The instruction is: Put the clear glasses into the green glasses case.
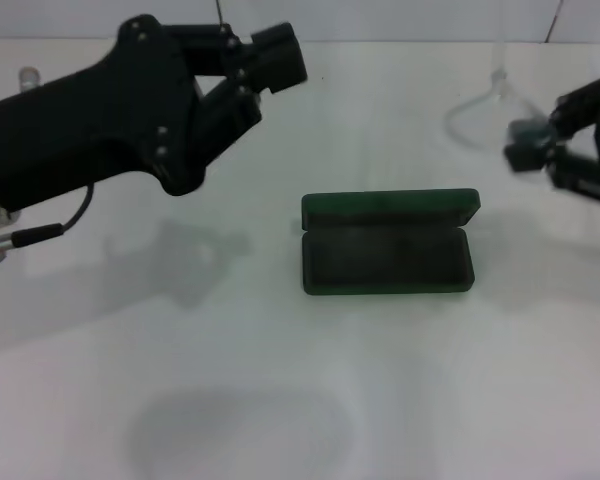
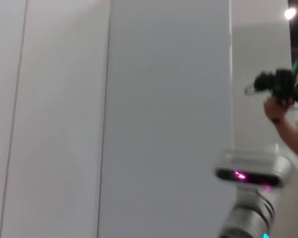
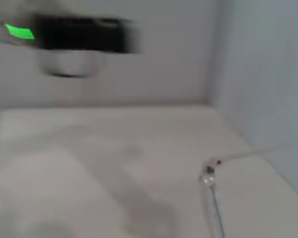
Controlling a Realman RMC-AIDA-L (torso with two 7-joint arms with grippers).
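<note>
The green glasses case (image 1: 385, 262) lies open in the middle of the white table, lid (image 1: 390, 207) tipped back on the far side and dark lining showing. The clear glasses (image 1: 477, 112) hang above the table at the far right, tilted, one arm pointing up. My right gripper (image 1: 528, 145) is shut on their right end, to the right of and beyond the case. In the right wrist view a clear hinge (image 3: 208, 174) and thin arms of the glasses show close up. My left gripper (image 1: 265, 65) hovers high at the back, just left of the middle, away from the case.
A cable and metal plug (image 1: 25, 238) hang under the left arm at the table's left edge. A small grey part of the left arm shows at the far left. The left wrist view shows a wall, a camera unit (image 2: 251, 174) and a person's hand (image 2: 278, 106).
</note>
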